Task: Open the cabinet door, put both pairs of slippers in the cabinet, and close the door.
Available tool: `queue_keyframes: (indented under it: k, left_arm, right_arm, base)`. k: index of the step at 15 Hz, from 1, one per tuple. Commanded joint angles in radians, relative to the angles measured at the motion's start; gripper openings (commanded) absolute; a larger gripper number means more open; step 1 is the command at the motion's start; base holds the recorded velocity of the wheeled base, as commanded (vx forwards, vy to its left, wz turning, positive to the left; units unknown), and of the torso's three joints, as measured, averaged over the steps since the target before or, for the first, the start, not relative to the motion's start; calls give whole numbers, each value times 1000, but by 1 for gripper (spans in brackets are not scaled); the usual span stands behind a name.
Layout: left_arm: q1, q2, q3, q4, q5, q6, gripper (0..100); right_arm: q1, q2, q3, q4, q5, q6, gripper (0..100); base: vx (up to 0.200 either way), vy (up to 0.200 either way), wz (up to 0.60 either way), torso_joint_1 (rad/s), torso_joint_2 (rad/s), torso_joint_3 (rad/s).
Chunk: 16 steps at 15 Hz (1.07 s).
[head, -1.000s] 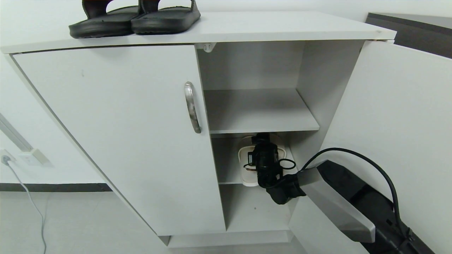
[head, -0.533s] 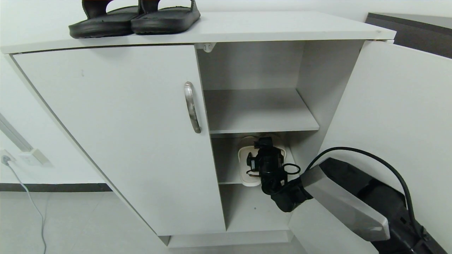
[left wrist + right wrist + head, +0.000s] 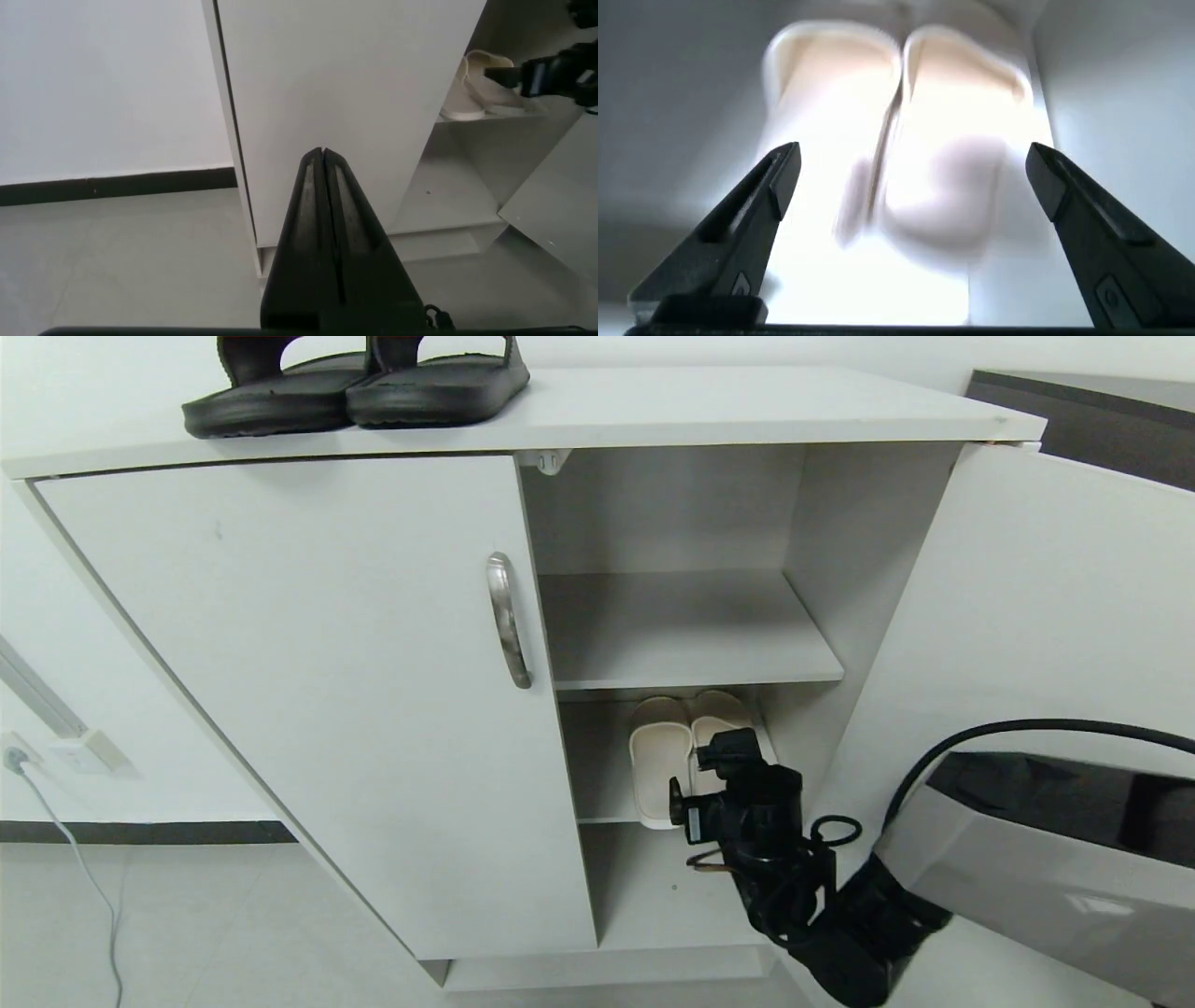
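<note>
The right end effector (image 3: 709, 770), fingers apart, has backed out toward 5 o'clock, leaving the white slippers (image 3: 658, 761) on the middle shelf (image 3: 602, 756). Next, fetch the black slippers (image 3: 355, 383) at 11 o'clock, atop the cabinet (image 3: 747, 401).

Legible markings: none. Nothing readable on white two-door cabinet (image 3: 280, 709), black slide slippers (image 3: 355, 387) or cream slippers (image 3: 658, 761).

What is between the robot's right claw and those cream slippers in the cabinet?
Nothing: the right wrist view shows the open right gripper facing the cream slippers with a clear gap between them.
</note>
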Motion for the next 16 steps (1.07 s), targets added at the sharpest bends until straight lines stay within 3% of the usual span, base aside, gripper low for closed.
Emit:
queue_keyframes:
  k: [1, 8, 14, 16]
  left_arm:
    - [0, 1, 0, 0, -1, 0, 0]
    - [0, 1, 0, 0, -2, 0, 0]
    - [0, 1, 0, 0, -2, -1, 0]
    - [0, 1, 0, 0, -1, -1, 0]
  right_arm:
    - [106, -187, 237, -102, 0, 0, 100]
    - [135, -210, 292, -122, 2, 6, 100]
    - [146, -193, 295, -123, 0, 3, 100]
    - [146, -193, 295, -123, 2, 1, 100]
  base:
    - [0, 0, 0, 0, 0, 0]
    - [0, 0, 0, 0, 0, 0]
    - [-200, 0, 0, 2, 3, 2]
    - [0, 0, 0, 0, 0, 0]
